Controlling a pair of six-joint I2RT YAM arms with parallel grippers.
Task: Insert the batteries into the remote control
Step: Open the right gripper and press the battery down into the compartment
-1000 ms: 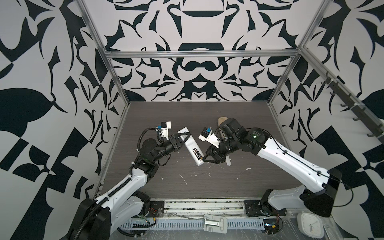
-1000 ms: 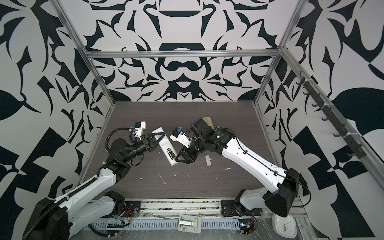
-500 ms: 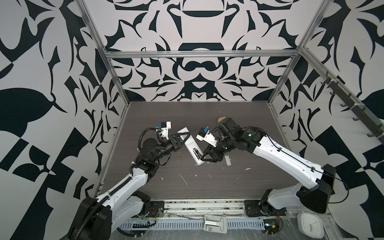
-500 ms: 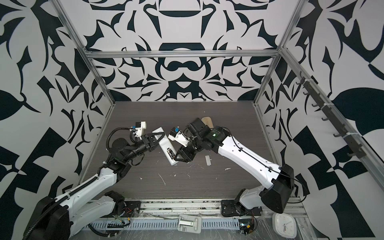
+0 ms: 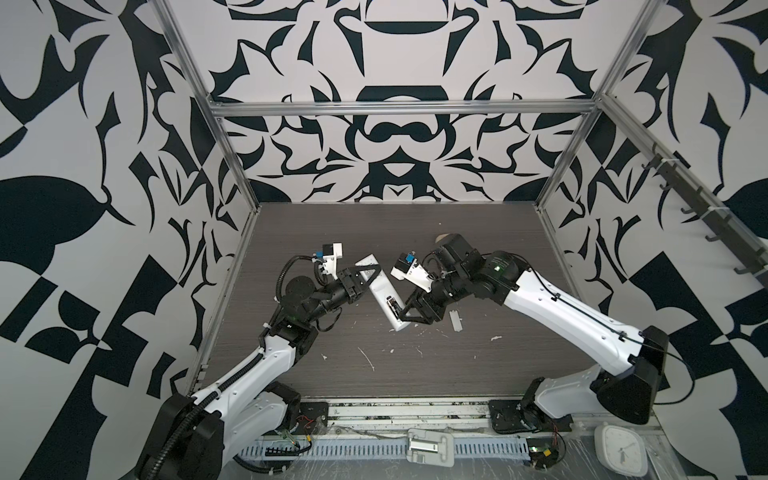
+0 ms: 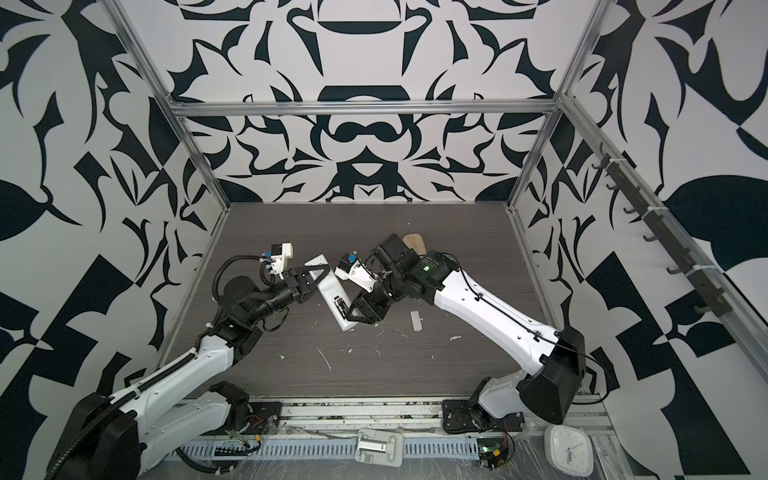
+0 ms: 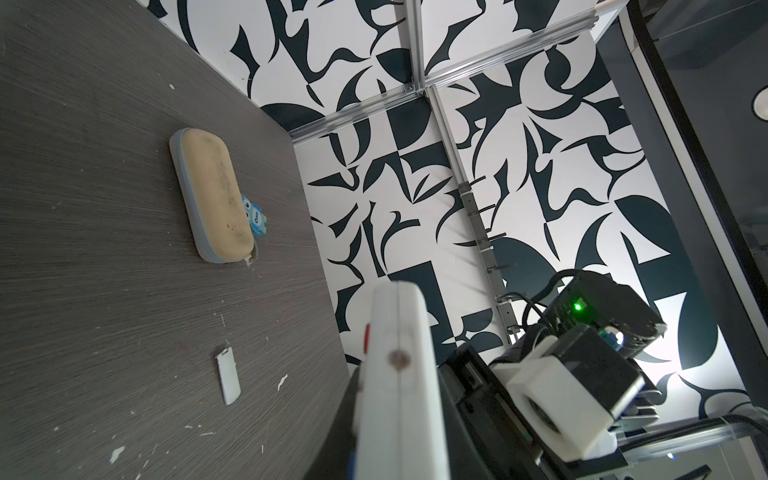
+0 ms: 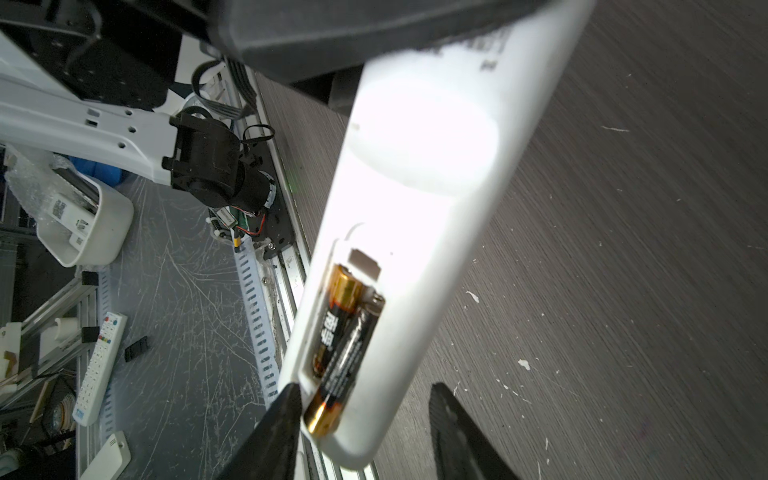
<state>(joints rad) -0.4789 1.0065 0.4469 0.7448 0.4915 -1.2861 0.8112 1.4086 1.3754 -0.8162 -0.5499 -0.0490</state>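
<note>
Both batteries [image 8: 340, 345] are sitting in the open slot on the back of the remote control [image 5: 384, 293], down near its lower end. Going by the right wrist view, one looks bedded down flat. The other lies a bit skewed beside it, gold tip poking out toward the end of the remote, so it's not fully seated as far as I can see. The remote is held up off the table [image 5: 457, 374], tilted, plain white back facing up, and the low end is well clear of the wood. The left gripper [image 5: 371, 276] has its jaws clamped on that upper end. The right gripper [image 5: 405, 316] is at the battery end with its jaws apart, straddling the remote. One fingertip [image 8: 276, 428] is right against the edge by the gold tip, and the other is clear of the remote with bare table showing in the gap. Just beside the right gripper, flat on the table and apart from the remote, is the small grey-white cover [image 5: 456, 321]. Farther back, partly hidden behind the right arm in both top views, there's a beige oblong case [image 7: 212, 195] with a little blue tag [image 7: 255, 216] touching its side. White scraps [image 5: 368, 357] are scattered over the front of the table.
</note>
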